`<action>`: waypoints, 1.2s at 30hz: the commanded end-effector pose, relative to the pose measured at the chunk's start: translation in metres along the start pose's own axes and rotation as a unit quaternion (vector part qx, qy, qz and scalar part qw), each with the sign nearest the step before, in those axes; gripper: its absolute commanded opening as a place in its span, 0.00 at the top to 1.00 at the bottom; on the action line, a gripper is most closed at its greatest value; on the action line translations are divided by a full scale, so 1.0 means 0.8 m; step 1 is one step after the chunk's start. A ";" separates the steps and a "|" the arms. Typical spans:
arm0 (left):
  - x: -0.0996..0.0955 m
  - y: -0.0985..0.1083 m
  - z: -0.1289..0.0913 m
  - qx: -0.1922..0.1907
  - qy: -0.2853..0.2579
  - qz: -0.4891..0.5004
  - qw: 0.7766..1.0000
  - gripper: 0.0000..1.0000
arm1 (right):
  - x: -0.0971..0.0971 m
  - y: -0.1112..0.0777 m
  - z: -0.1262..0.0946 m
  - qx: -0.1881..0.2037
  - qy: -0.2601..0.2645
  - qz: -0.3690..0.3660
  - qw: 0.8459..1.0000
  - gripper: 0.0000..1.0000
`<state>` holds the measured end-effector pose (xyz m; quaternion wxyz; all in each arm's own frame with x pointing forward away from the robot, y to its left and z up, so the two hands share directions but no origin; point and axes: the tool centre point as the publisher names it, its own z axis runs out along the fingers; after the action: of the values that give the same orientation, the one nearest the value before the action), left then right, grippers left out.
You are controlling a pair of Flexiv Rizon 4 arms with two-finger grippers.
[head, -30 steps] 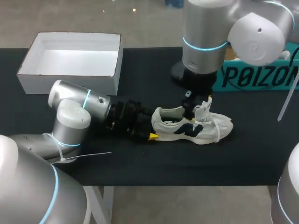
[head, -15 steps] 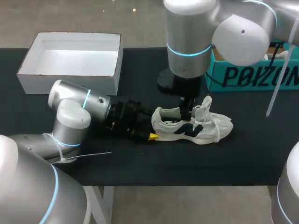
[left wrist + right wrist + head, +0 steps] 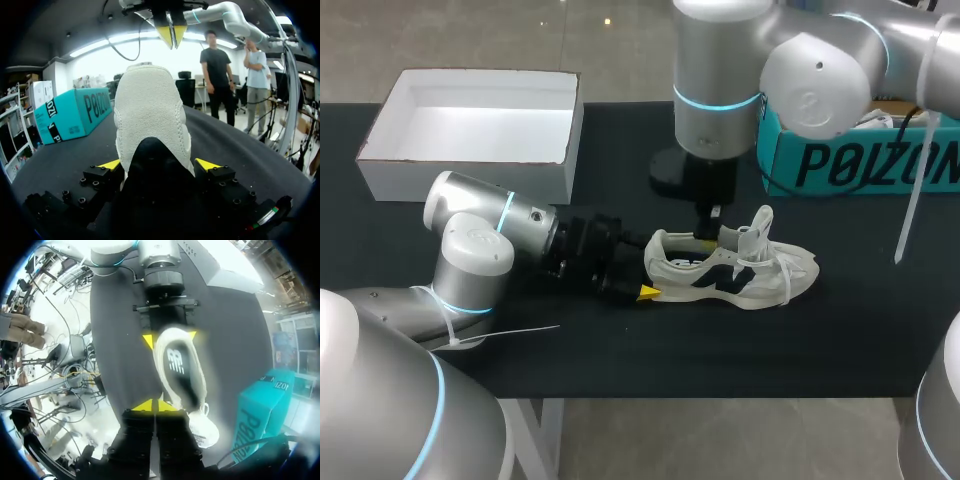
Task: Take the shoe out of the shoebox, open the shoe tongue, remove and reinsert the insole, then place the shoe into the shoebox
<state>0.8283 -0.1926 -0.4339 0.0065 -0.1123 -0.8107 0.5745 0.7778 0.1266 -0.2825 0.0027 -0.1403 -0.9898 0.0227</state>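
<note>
A white and navy shoe (image 3: 735, 270) lies on its sole on the black table, toe to the right, tongue (image 3: 757, 226) standing up. My left gripper (image 3: 643, 276) holds it by the heel; in the left wrist view the heel (image 3: 150, 115) sits between both yellow tips, with the gripper (image 3: 158, 164) shut on it. My right gripper (image 3: 705, 238) hangs just above the shoe's opening, its yellow tips pressed together on nothing (image 3: 170, 36). From the right wrist view the gripper (image 3: 155, 405) looks down on the dark insole (image 3: 176, 362) inside the shoe.
The open white shoebox (image 3: 380, 150) stands at the back left, with nothing in it. A teal box (image 3: 860, 165) stands at the back right behind the right arm. Bare black tabletop lies in front of the shoe.
My right arm has shifted left from the tongue to above the shoe's opening, and its fingers have gone from wide open to shut. The left arm and shoe have stayed put.
</note>
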 end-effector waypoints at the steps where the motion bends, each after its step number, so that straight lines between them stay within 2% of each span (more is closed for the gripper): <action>1: 0.001 0.003 0.003 -0.001 0.000 0.000 1.000 1.00 | -0.015 0.009 0.015 0.000 0.010 0.001 1.000 1.00; 11: 0.001 0.003 0.003 -0.001 0.000 0.000 1.000 1.00 | -0.056 0.000 0.045 -0.012 0.005 0.006 1.000 1.00; 21: 0.001 0.003 0.003 -0.001 0.000 0.000 1.000 1.00 | -0.082 -0.005 0.078 -0.026 -0.006 0.008 1.000 1.00; 36: 0.001 0.003 0.003 -0.001 0.000 0.000 1.000 1.00 | -0.083 0.012 0.113 -0.018 -0.027 0.010 0.999 1.00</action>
<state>0.8284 -0.1926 -0.4339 0.0065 -0.1123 -0.8107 0.5745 0.8398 0.1075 -0.3653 -0.0277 -0.1489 -0.9885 0.0053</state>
